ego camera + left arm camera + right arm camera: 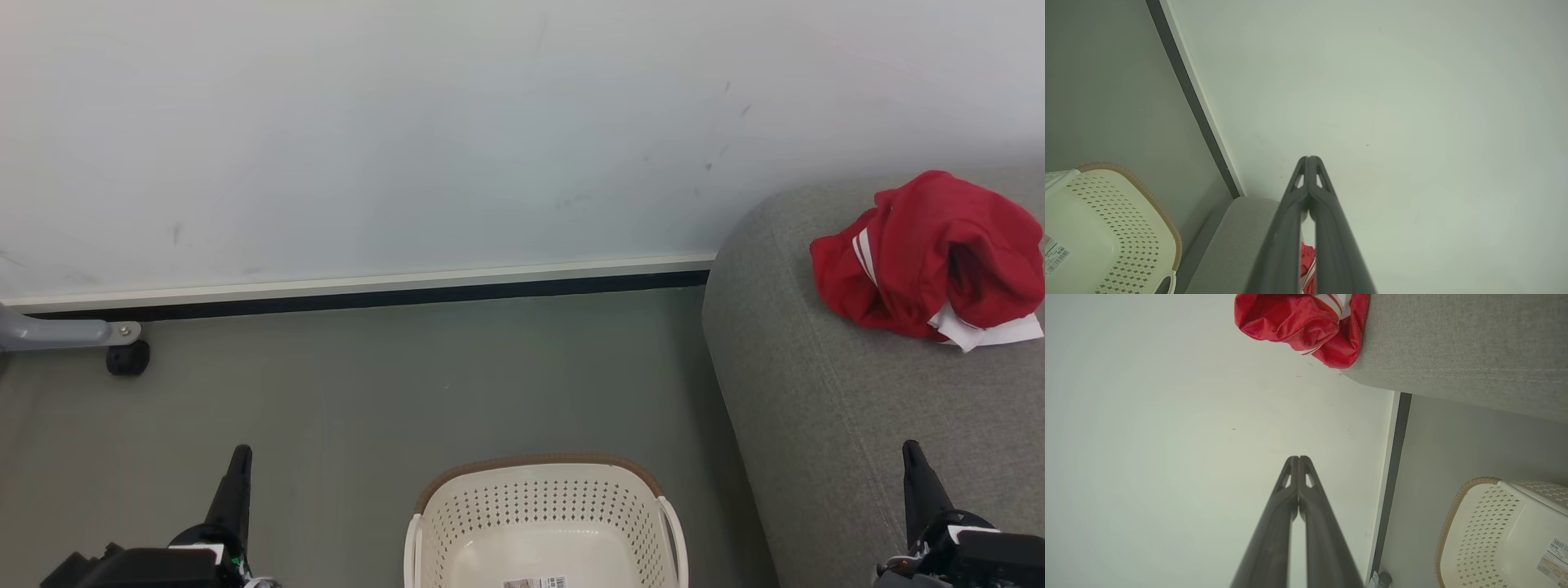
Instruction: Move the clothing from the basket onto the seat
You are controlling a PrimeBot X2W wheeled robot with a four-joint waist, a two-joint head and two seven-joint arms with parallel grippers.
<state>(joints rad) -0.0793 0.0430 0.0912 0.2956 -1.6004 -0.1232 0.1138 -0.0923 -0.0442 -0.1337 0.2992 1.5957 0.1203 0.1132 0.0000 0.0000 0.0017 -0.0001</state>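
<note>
The crumpled red clothing [931, 253], thin shiny fabric with white stripes and trim, lay on top of the large grey fabric-upholstered sofa [816, 408]. It sat near the sofa's rounded end by the pale wall [408, 122], at the far right of the head view. The oval cream-white perforated plastic basket [539, 506] with its brown woven-look rim stood on the grey-green floor [367, 392] just left of the sofa, between the robot's two arms. What showed of its inside was bare plastic with a printed label [535, 582] on the bottom. The head view's lower edge cut off its near part, and neither wrist view showed red cloth in it.

The left hand [241, 453] was low at the lower left over the floor, its two dark fingers pressed together and holding nothing. The right hand [913, 453] was at the lower right, seen against the sofa's grey side, also pinched shut and empty.

From the right hand the clothing lay ahead, higher up and a little to the right, well apart. From the left hand it lay far off to the right, beyond the basket. The right arm was therefore clearly the nearer one. The bundle's longer spread ran roughly side to side across the head view, with the white trim at its lower right. As things lay, the transfer had yet to be made, and any further reach to the clothing would have suited the right arm.
</note>
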